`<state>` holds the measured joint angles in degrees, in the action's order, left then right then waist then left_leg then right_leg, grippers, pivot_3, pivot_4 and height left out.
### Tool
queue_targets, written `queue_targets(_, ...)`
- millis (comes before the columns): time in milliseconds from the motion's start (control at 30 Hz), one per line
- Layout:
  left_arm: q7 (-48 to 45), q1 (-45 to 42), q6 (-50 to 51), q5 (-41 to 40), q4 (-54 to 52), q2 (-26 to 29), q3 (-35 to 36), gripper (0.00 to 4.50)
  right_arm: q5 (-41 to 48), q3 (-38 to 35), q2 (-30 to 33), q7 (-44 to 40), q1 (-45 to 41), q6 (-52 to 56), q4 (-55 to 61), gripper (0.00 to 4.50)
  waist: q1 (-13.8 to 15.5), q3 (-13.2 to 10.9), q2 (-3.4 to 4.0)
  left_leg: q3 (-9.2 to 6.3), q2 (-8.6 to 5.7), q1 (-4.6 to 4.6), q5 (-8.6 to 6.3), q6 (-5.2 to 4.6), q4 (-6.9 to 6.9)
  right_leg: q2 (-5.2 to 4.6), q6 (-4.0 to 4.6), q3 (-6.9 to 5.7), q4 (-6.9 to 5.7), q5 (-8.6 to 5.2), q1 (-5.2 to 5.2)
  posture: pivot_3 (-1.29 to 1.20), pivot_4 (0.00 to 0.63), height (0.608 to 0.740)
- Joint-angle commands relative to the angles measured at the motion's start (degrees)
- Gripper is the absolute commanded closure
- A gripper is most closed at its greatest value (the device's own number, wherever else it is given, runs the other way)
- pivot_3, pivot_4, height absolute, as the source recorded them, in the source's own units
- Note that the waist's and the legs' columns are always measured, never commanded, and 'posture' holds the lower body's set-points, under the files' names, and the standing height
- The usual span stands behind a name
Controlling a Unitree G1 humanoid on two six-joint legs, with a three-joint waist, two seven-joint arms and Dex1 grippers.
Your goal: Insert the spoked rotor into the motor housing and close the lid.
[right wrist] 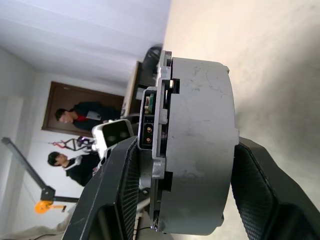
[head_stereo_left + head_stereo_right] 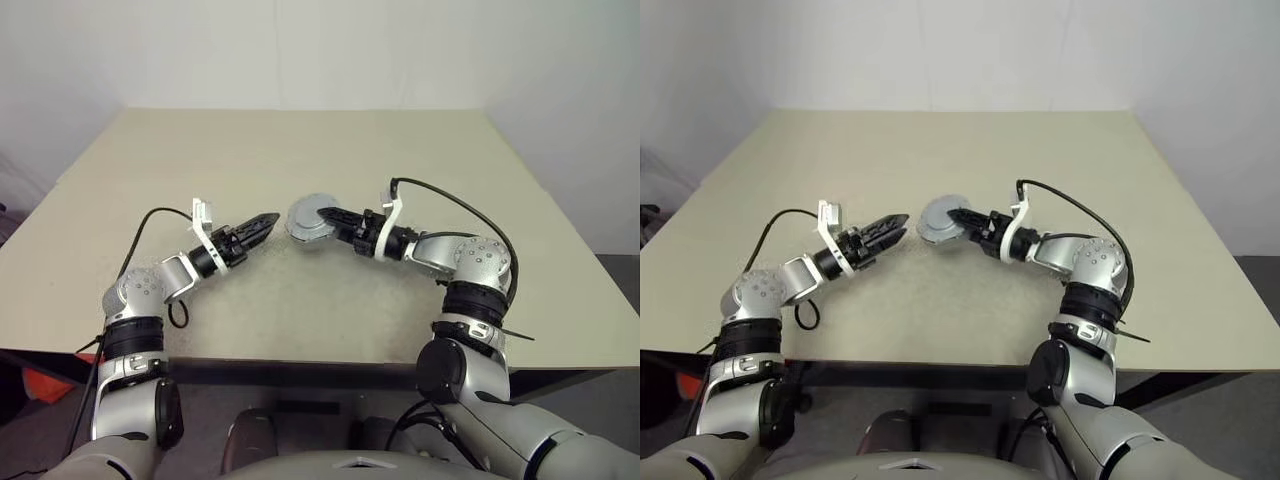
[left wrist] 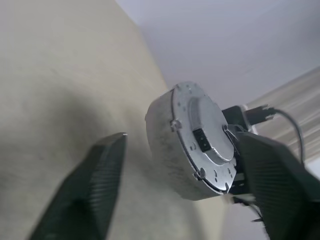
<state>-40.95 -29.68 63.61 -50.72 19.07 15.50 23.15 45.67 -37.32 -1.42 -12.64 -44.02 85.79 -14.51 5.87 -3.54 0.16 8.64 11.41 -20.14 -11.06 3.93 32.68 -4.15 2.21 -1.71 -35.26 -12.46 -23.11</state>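
Head view: a beige counter (image 2: pixel 300 140) fills the middle of the frame. Just right of centre, the right end effector (image 2: pixel 327 218) grips a round grey motor housing (image 2: pixel 308 220), held above the counter with its lid on. Left of centre, the left end effector (image 2: pixel 268 224) points toward the housing, a small gap between them. Left wrist view: the left end effector's fingers (image 3: pixel 90 185) stand spread apart and empty; the housing (image 3: pixel 192 140) sits centre right. Right wrist view: the right end effector's two fingers (image 1: pixel 117 190) clamp the housing (image 1: pixel 200 150) from both sides at centre; two people (image 1: pixel 75 117) stand at far left.
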Motion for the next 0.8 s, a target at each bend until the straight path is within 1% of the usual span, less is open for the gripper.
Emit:
queue_targets(33,0.79,-1.83,2.13,-3.05,1.30,-0.88,1.33,0.13,4.49,-0.93,-0.16,-0.02,-2.93,1.08,4.27,2.25,0.05,0.00,0.00,0.00,0.00,0.00,0.00,0.00,0.00,0.00,0.00,0.00,0.00,0.00,0.00,0.00,0.000,0.740)
queue_targets(400,3.77,-4.40,2.01,-7.29,3.42,-5.77,4.07,0.13,6.08,0.01,-0.05,0.07,-2.37,3.53,7.12,2.25,0.15,-0.01,-0.01,-0.02,-0.01,-0.01,0.00,0.00,0.00,0.00,-0.03,0.00,0.02,0.01,0.01,0.00,0.000,0.740)
queue_targets(800,3.98,-5.12,0.19,-6.24,5.09,-8.93,2.06,0.13,6.15,0.91,0.20,-0.02,-1.72,3.80,8.07,2.25,0.22,-0.01,-0.02,-0.02,-0.01,-0.03,0.00,0.00,-0.01,0.00,-0.08,0.00,0.03,0.04,0.01,0.00,0.000,0.740)
